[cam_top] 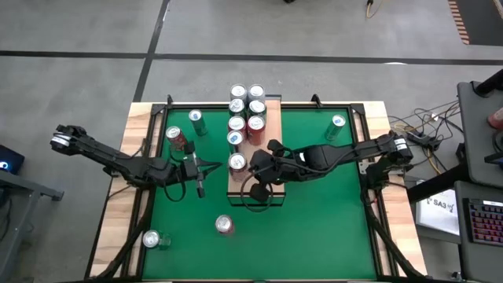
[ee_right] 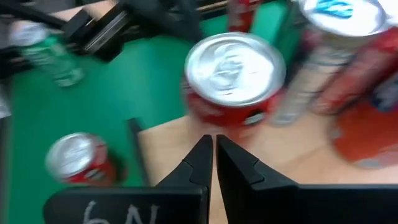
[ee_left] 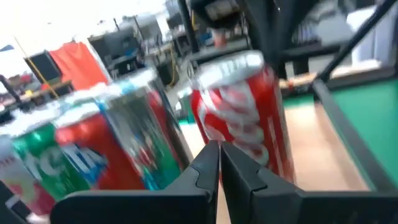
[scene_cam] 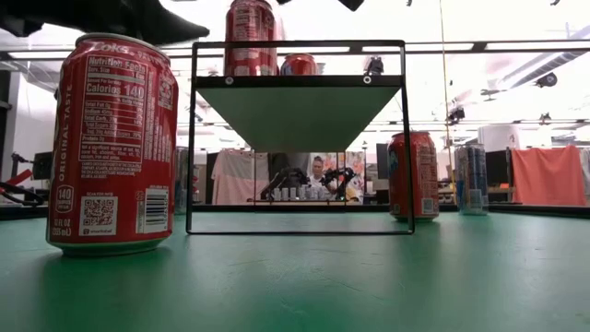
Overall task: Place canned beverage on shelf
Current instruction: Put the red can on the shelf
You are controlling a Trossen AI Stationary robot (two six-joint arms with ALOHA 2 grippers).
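Because both empty grippers, left [cam_top: 202,189] and right [cam_top: 253,163], hover closed beside the shelf's [cam_top: 267,134] nearest red can [cam_top: 236,163], a careless swing could topple it.

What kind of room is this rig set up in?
Probably a robotics lab or workshop: bright ceiling strip lights and cluttered benches behind the table, plus a keyboard and loose cables beside it.

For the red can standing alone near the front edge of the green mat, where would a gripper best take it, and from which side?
Grip the red can across its round side wall at mid-height, coming in level or from above. It stands upright with open mat around it, so either approach looks free.
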